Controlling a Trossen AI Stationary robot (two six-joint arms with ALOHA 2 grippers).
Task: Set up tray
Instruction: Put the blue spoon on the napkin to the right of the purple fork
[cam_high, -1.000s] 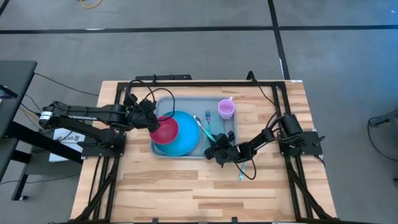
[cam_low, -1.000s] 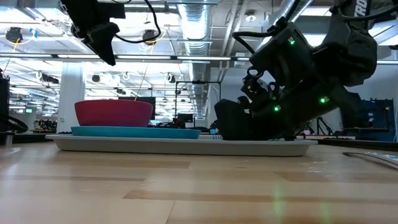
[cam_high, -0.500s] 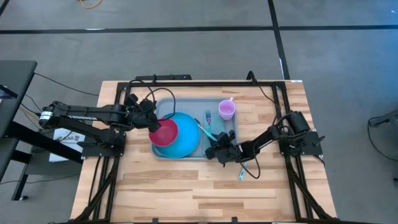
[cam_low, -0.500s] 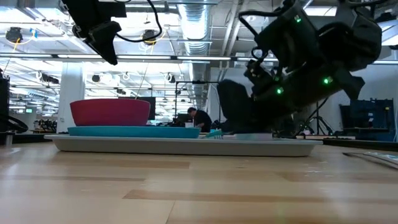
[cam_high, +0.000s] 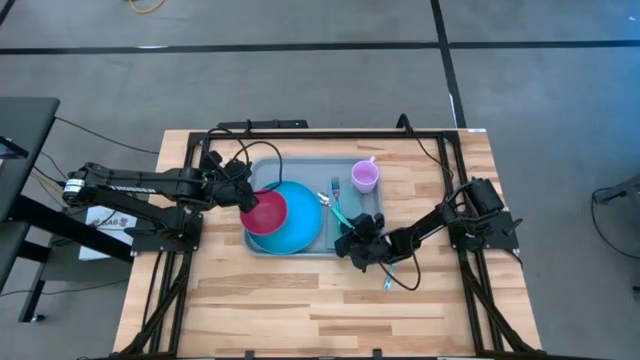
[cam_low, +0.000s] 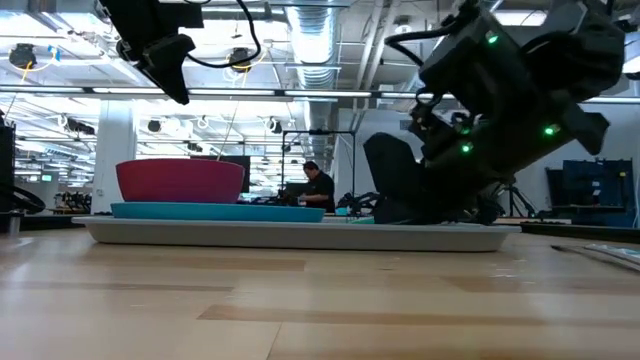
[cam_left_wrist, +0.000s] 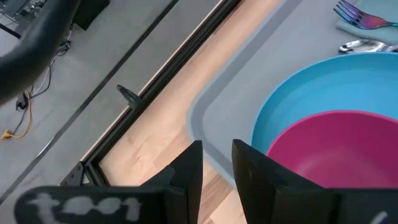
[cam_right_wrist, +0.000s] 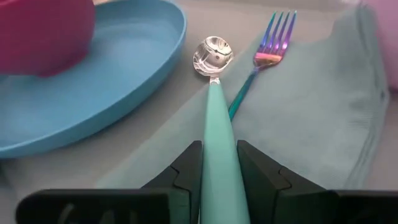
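Note:
The grey-blue tray (cam_high: 300, 170) lies on the wooden table. On it are a blue plate (cam_high: 300, 225) with a pink bowl (cam_high: 265, 211), a purple cup (cam_high: 364, 177) and a pale teal napkin (cam_right_wrist: 311, 124). A fork (cam_right_wrist: 268, 46) lies on the napkin. My right gripper (cam_right_wrist: 217, 155) is over the tray's near right corner, shut on a teal-handled spoon (cam_right_wrist: 213, 55). My left gripper (cam_left_wrist: 217, 165) hovers above the tray's left edge, its fingers a narrow gap apart with nothing between them. My right gripper pinches the spoon's teal handle (cam_right_wrist: 216, 134) between its two fingers, which lie along the handle. It comes slanting down from the tray's near right side. The spoon points away from the fingers, its shiny bowl end (cam_right_wrist: 213, 53) beside the plate's rim and the napkin's edge.
A teal-handled utensil (cam_high: 388, 279) lies on the bare table beside my right arm, near the tray's near right corner. Black frame rails (cam_high: 300, 133) run along the table's far edge and sides. Bare wood stretches toward the near edge.
My right gripper has risen a little over the tray's near right corner and rolled its wrist. My left arm has kept still.

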